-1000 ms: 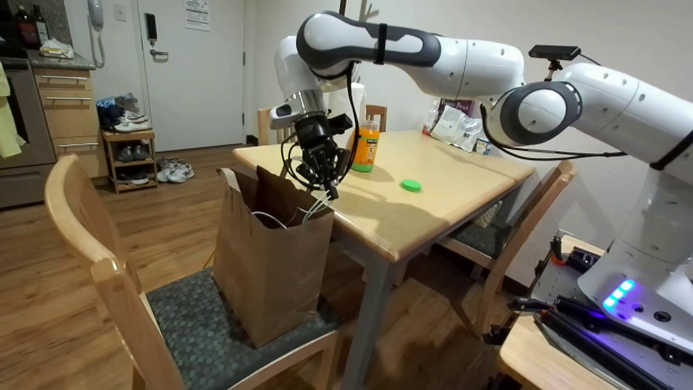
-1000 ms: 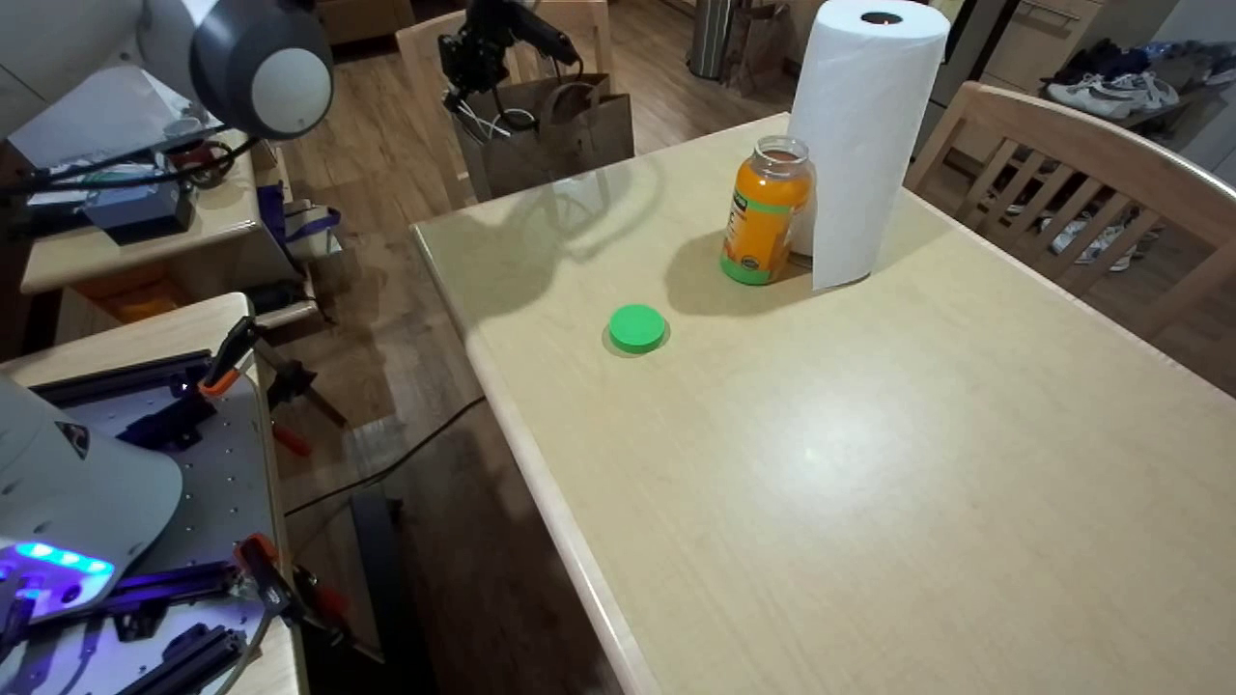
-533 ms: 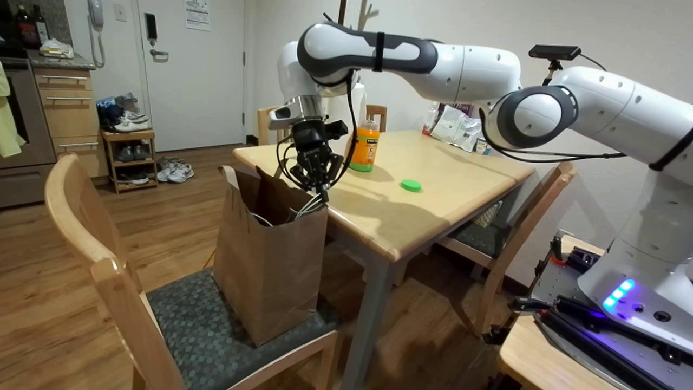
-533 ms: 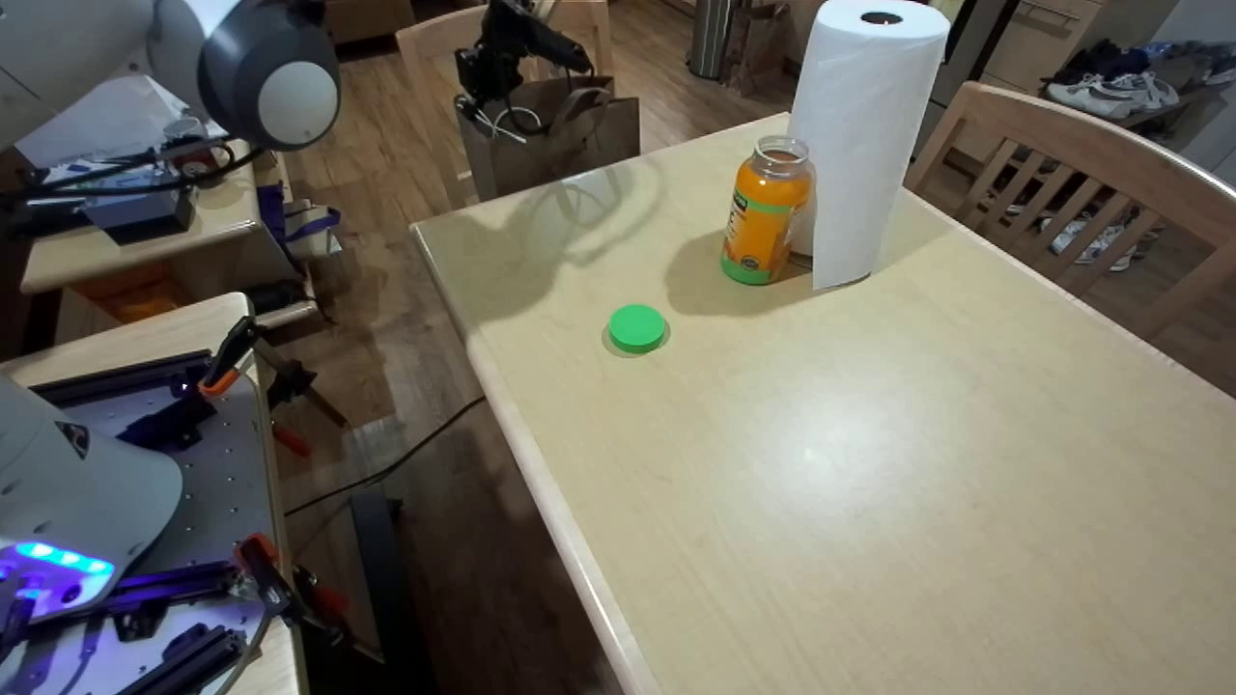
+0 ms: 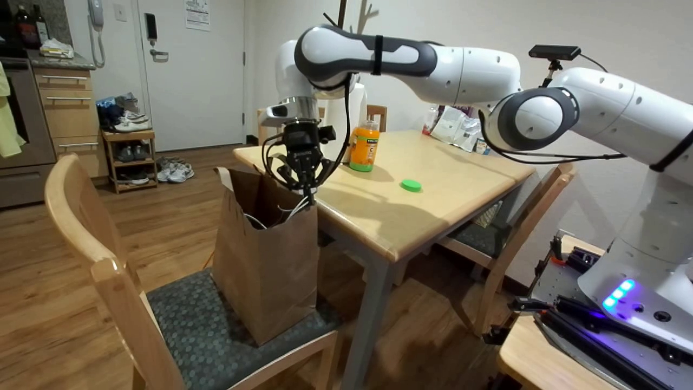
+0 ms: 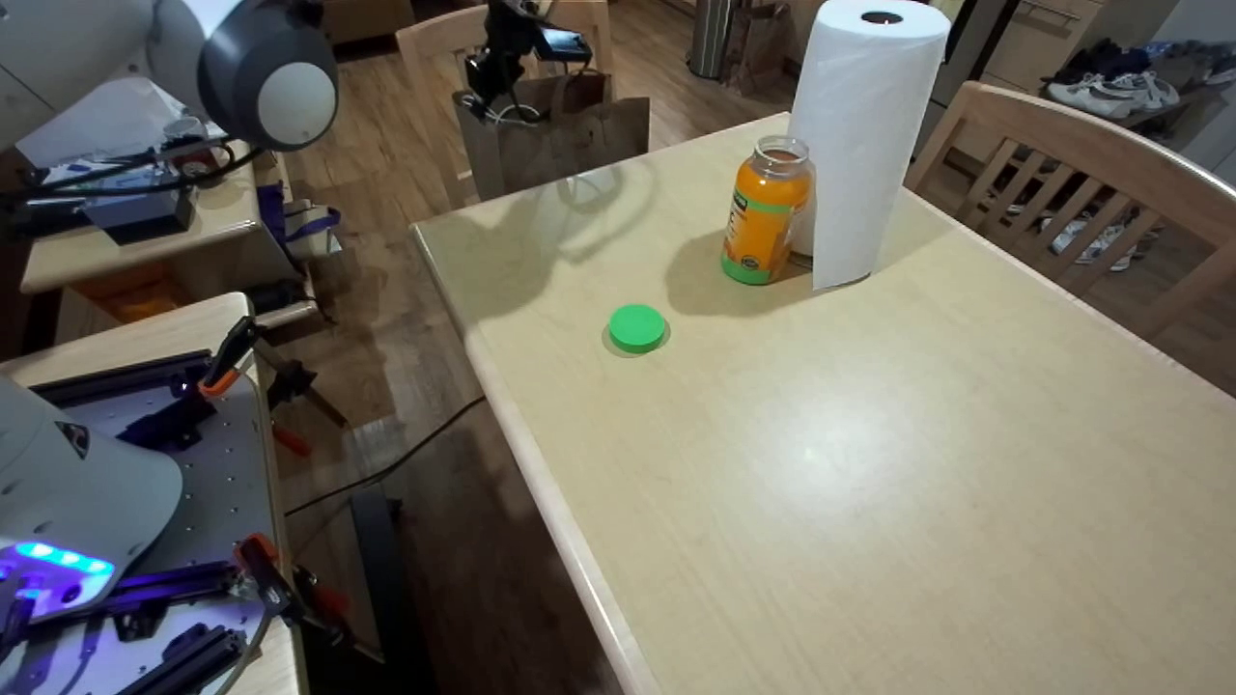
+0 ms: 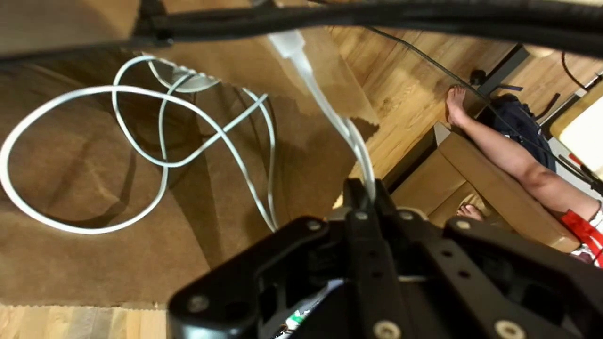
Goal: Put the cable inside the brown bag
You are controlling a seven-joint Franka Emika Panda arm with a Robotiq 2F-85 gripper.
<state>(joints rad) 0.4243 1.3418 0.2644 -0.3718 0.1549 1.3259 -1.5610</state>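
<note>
Warm, moderately bright indoor light falls from above. In an exterior view it leaves a white patch of glare on the table (image 6: 869,560), with a soft shadow beside the bottle (image 6: 770,217) and a broad, looping one at the corner nearest the bag (image 5: 268,271), whose inside is dim. The floor (image 5: 433,346) under the table is murky; blue-violet light glows at the base (image 5: 644,271). In the wrist view the cable (image 7: 87,230) is fairly crisp, the black lead (image 7: 301,19) across the top blurred, the pincer (image 7: 368,195) dark and slightly soft.
</note>
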